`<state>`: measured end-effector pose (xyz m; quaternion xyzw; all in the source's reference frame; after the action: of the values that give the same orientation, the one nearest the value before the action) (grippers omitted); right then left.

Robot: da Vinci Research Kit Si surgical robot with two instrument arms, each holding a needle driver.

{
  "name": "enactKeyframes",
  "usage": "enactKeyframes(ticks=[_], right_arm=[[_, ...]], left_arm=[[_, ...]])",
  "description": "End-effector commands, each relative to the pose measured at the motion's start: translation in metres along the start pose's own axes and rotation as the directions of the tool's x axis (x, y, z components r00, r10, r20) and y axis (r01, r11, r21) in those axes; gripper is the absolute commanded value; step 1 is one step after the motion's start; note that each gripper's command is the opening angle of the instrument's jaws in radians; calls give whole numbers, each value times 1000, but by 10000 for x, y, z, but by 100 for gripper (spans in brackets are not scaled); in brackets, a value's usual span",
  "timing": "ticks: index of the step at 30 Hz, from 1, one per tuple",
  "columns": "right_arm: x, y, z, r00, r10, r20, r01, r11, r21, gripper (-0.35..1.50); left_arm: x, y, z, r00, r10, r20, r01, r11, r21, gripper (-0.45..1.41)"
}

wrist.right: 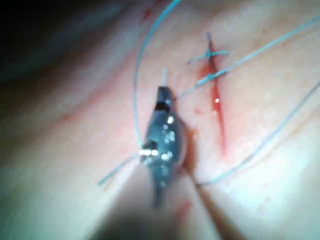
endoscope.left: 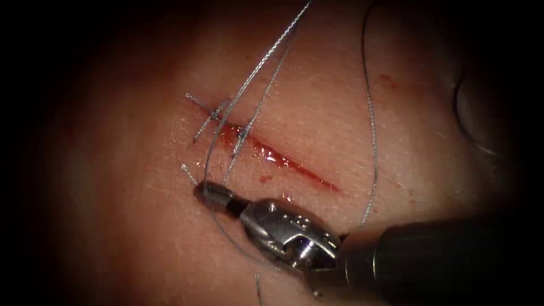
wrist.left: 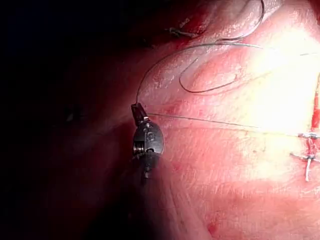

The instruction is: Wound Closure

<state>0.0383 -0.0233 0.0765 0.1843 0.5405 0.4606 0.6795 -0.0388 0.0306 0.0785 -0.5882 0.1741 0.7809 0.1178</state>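
The cut (endoscope.left: 283, 161) runs slantwise across the tissue (endoscope.left: 141, 226), wet with red fluid, and its upper left end carries stitches (endoscope.left: 218, 113) with short cut tails. My right tool (endoscope.left: 205, 191) lies below the cut, jaws shut on a short end of thread (endoscope.left: 188, 173). A strand curves round its jaws. Two taut strands (endoscope.left: 266, 54) rise from the stitches toward the upper edge. In the right wrist view the right tool (wrist.right: 163, 95) sits beside the cut (wrist.right: 217, 107). My left tool (wrist.left: 138, 112) is shut on the thread (wrist.left: 210, 120), which runs taut to the stitches (wrist.left: 307, 157).
A slack length of thread (endoscope.left: 372, 124) hangs in a long arc over the tissue right of the cut. A dark rounded shape (endoscope.left: 476, 113) sits at the far right edge. A loose loop of thread (wrist.left: 210, 90) rests on the tissue.
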Motion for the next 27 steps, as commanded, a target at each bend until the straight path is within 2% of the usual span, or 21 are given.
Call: enactKeyframes(ticks=[1,8,17,27], right_arm=[[-9,-6,5,1000,3,2,-3,1000,2,-35],[-14,-16,8,1000,-2,13,2,999,34,-35],[-25,-47,22,998,-22,53,17,995,94,-35],[-25,-42,15,998,-23,53,19,996,85,-35]], left_arm=[[-3,-1,11,1000,7,-3,-7,1000,2,-45],[-5,-1,23,1000,27,12,-27,1000,0,-45],[-6,-2,27,999,26,18,-26,1000,0,-45],[-4,-8,34,999,33,22,-34,999,7,-45]])
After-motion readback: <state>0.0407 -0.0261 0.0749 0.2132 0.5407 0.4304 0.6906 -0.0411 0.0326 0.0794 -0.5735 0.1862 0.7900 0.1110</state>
